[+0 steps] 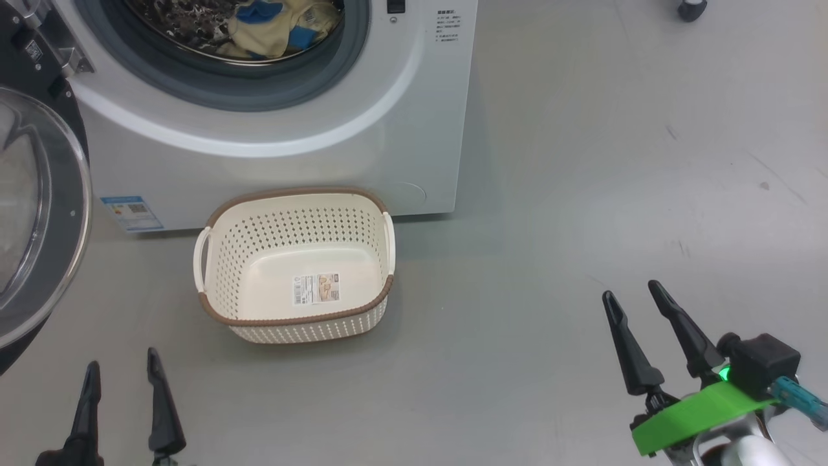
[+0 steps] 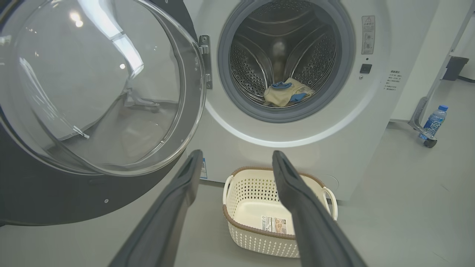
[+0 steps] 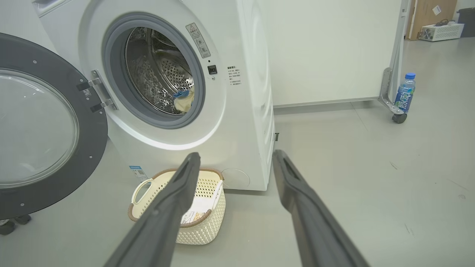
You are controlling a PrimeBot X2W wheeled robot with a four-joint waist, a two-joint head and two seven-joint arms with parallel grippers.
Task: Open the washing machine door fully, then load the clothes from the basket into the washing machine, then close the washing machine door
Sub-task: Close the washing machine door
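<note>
a smooth pale grey floor [image 1: 582,194] runs across the room, faintly glossy under soft even light and marked with a few dark scuffs [image 1: 764,186]. a plain off-white wall panel [image 3: 326,48] stands behind. its metal bracket [image 3: 386,89] ends in a black caster [image 3: 399,118], with a blue-capped water bottle [image 3: 404,92] just beside it. farther back sit a white box [image 3: 443,31] and brown cardboard [image 3: 430,15].

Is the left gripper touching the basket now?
Apart. In the head view, bare floor lies between the left gripper and the basket.
</note>
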